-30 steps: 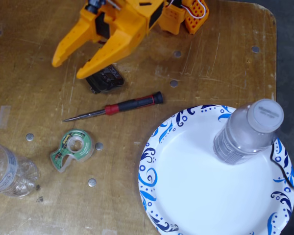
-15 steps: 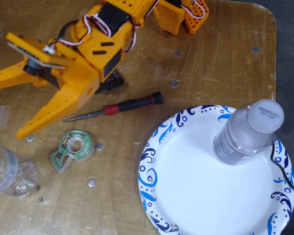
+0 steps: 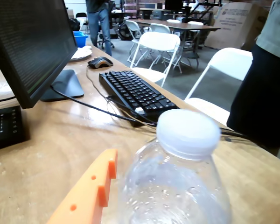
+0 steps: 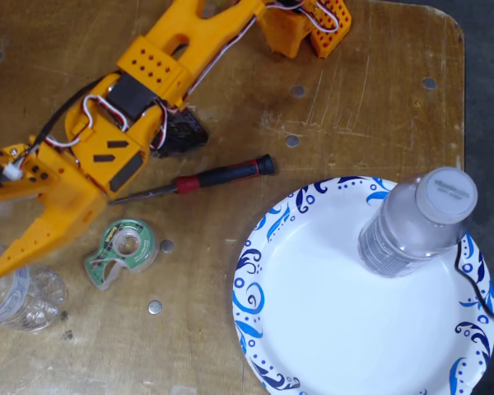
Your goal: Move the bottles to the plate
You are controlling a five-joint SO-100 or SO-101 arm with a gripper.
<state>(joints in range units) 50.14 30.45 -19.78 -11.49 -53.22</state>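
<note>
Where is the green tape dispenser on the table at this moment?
In the fixed view, the green tape dispenser lies on the left part of the table, below the red-handled screwdriver, between the bottle at the left edge and the plate.

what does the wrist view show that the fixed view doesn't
Only the wrist view shows the keyboard, monitor, mouse and folding chairs beyond the table.

Only the fixed view shows the plate with one bottle standing on it, the screwdriver and the tape dispenser.

Both show the other bottle off the plate, with the gripper at it.
</note>
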